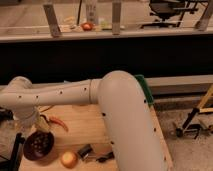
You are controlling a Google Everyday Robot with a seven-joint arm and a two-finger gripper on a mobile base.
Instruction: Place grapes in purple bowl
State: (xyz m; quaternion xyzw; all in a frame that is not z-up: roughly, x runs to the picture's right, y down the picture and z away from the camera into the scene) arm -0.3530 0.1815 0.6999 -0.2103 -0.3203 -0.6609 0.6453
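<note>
One tool (39, 131) above one purple bowl (38, 145) holding grapes (39, 143).

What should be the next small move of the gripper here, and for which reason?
Probably a short lift straight up from above the purple bowl. The gripper hovers well above the bowl's far rim, and the dark grapes seem to lie inside the bowl already. The red chili pepper lies close beside it, so rising straight should avoid it.
</note>
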